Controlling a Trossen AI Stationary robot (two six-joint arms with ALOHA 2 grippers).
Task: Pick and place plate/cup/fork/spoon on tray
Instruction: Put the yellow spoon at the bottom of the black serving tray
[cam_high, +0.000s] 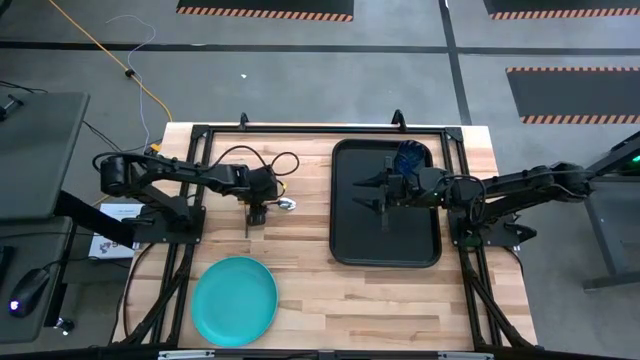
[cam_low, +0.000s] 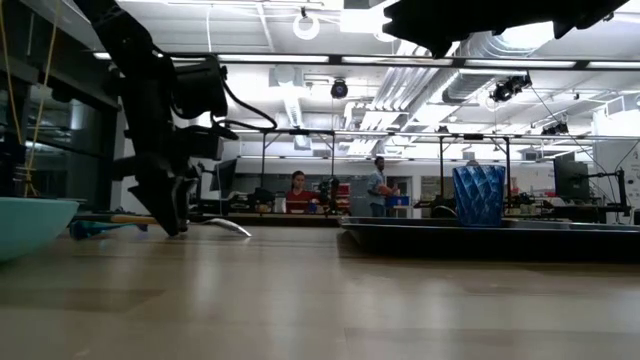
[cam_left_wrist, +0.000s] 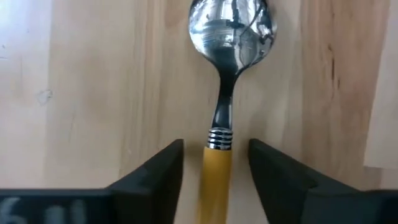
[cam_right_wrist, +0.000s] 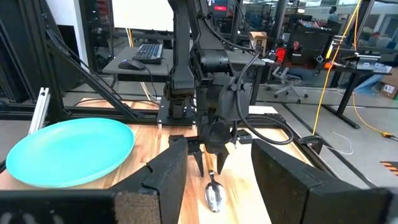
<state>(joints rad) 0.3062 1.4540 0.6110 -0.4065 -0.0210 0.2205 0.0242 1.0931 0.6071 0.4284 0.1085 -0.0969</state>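
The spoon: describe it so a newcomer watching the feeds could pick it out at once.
Start at the black tray on the right half of the wooden table, then look left to the left gripper, lowered to the boards. The spoon lies flat there, its handle between the open fingers. Its yellow handle and shiny silver bowl set it apart from the turquoise plate and the blue cup.

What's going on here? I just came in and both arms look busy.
The left gripper is down on the table with its fingers either side of the spoon's yellow handle, not yet gripping. The right gripper hangs open over the tray, where the cup already stands. The plate lies on the table.
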